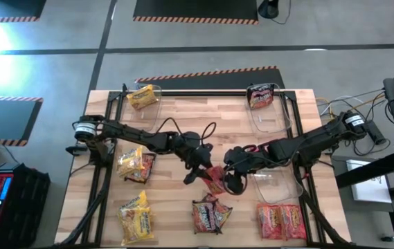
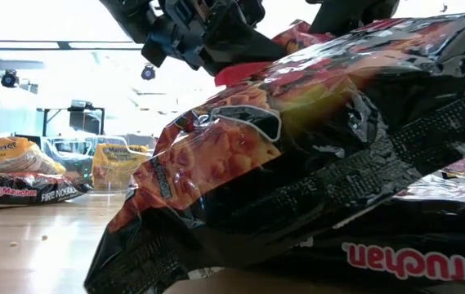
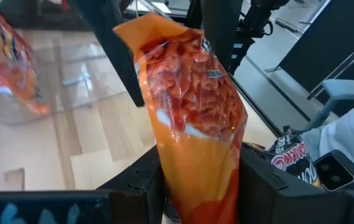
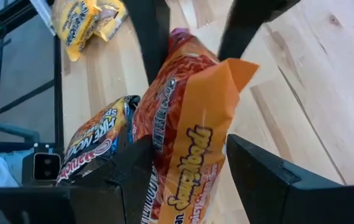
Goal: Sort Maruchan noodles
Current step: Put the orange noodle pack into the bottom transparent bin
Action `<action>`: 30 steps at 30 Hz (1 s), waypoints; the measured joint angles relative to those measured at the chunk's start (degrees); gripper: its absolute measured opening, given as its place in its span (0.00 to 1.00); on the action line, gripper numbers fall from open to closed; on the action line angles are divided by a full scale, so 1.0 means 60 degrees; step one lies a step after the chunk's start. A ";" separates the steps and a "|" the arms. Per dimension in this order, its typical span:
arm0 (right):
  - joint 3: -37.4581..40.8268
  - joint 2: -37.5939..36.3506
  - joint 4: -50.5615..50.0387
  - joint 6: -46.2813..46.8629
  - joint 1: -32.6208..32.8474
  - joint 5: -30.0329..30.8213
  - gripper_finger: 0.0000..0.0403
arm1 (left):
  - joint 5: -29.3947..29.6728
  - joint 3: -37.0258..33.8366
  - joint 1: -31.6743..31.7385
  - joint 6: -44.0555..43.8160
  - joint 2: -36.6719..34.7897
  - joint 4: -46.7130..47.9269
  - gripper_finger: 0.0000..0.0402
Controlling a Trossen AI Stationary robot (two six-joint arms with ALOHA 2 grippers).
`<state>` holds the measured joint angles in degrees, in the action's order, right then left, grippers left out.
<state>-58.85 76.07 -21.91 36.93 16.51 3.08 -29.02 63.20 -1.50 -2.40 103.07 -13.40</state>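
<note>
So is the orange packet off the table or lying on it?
Off it. The orange packet hangs between the left tool's fingers, with the right tool around its other end.

L gripper (image 1: 198, 168) clamped, arm mid-table | R gripper (image 1: 233, 181) spread, facing it

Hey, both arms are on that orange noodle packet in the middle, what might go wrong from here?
1. The left pincer grips one end of the orange packet while the right pincer straddles the other end with a gap on one side. If the left lets go before the right closes, the packet may drop.
2. If both clamp and pull apart, the crinkly wrapper could tear.
3. It hangs well above the table, behind the dark packet pile; a drop would likely land it on bare wood.
</note>
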 joint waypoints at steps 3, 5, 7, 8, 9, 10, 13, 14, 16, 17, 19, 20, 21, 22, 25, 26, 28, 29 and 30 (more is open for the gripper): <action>0.0000 0.0000 0.0004 -0.0166 0.0000 -0.0133 0.48 | 0.0007 0.0095 0.0000 0.0146 0.0000 -0.0009 0.32; 0.0000 0.0000 0.0004 -0.0264 0.0000 -0.0137 0.48 | 0.0015 0.0122 0.0003 0.0215 0.0000 -0.0009 0.32; 0.0000 0.0000 -0.0009 -0.0290 0.0000 -0.0128 0.47 | 0.0027 0.0128 0.0007 0.0266 0.0000 -0.0013 0.32; 0.0000 0.0000 -0.0007 -0.0289 0.0000 -0.0129 0.46 | 0.0032 0.0133 0.0009 0.0284 0.0000 -0.0013 0.32; 0.0000 0.0000 -0.0007 -0.0293 0.0000 -0.0133 0.45 | 0.0036 0.0136 0.0007 0.0284 0.0000 -0.0017 0.32; 0.0000 0.0000 -0.0004 -0.0329 0.0000 -0.0132 0.43 | 0.0039 0.0139 0.0007 0.0284 0.0000 -0.0017 0.32; 0.0000 0.0000 -0.0015 -0.0425 0.0000 -0.0126 0.38 | 0.0047 0.0139 0.0011 0.0285 0.0000 -0.0017 0.32; 0.0000 0.0000 -0.0019 -0.0490 0.0000 -0.0126 0.36 | 0.0047 0.0139 0.0011 0.0284 0.0000 -0.0017 0.32; 0.0000 0.0000 -0.0025 -0.0567 0.0000 -0.0122 0.33 | 0.0044 0.0139 0.0011 0.0282 0.0000 -0.0017 0.32; 0.0000 0.0000 -0.0028 -0.0585 0.0000 -0.0126 0.31 | 0.0044 0.0139 0.0011 0.0281 0.0000 -0.0017 0.32; 0.0000 0.0000 -0.0029 -0.0591 0.0000 -0.0129 0.30 | 0.0036 0.0139 0.0011 0.0283 0.0000 -0.0024 0.32; 0.0000 0.0000 -0.0029 -0.0591 0.0000 -0.0129 0.30 | 0.0036 0.0139 0.0018 0.0266 0.0000 -0.0024 0.32; 0.0000 0.0000 -0.0029 -0.0591 0.0000 -0.0129 0.29 | 0.0029 0.0139 0.0022 0.0255 -0.0011 -0.0024 0.32; 0.0000 0.0000 -0.0024 -0.0591 0.0000 -0.0131 0.29 | 0.0026 0.0139 0.0036 0.0246 -0.0045 -0.0008 0.32; -0.0004 0.0000 0.0019 -0.0591 0.0000 -0.0199 0.29 | -0.0011 0.0139 0.0143 0.0120 -0.0192 0.0054 0.32; -0.0004 0.0000 0.0030 -0.0591 0.0000 -0.0185 0.29 | -0.0018 0.0139 0.0197 0.0079 -0.0292 0.0136 0.33; -0.0009 -0.0005 0.0013 -0.0591 -0.0007 -0.0161 0.29 | -0.0033 0.0139 0.0357 0.0066 -0.0507 0.0266 0.34; -0.0010 -0.0012 -0.0051 -0.0591 -0.0012 -0.0166 0.29 | -0.0029 0.0142 0.0455 0.0064 -0.0624 0.0260 0.35; -0.0005 -0.0015 -0.0133 -0.0587 -0.0018 -0.0180 0.29 | -0.0025 0.0143 0.0544 0.0062 -0.0730 0.0263 0.36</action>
<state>-58.88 75.99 -22.71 33.41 16.40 2.00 -29.17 64.05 1.76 -2.02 98.69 -11.82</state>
